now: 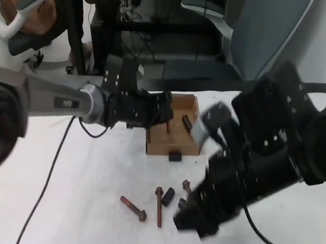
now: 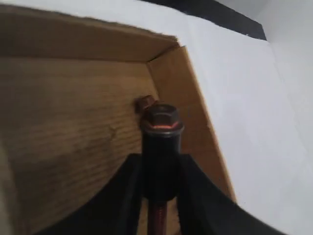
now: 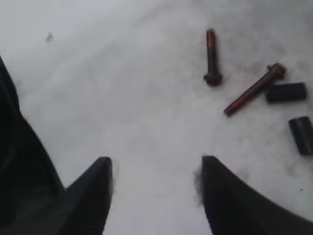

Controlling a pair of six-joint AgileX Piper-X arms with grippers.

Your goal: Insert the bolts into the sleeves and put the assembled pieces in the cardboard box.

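My left gripper (image 2: pixel 159 196) is clamped on the assembled piece, a black sleeve (image 2: pixel 160 164) with the held bolt (image 2: pixel 161 120) through it. Its long axis runs in line with my fingers. The flanged head points away from my wrist toward an inner corner of the cardboard box (image 2: pixel 73 122), and the threaded shank trails back between them. My right gripper (image 3: pixel 154 191) hangs over the white bench (image 3: pixel 122 98), fingers spread wide with nothing between them. In the lower middle of the high view, a slanting bolt (image 1: pixel 132 206) lies with its head toward the lower right. Near it an upright bolt (image 1: pixel 159 206) lies with its head toward the frame's top, a loose sleeve (image 1: pixel 168 196) just beside it.
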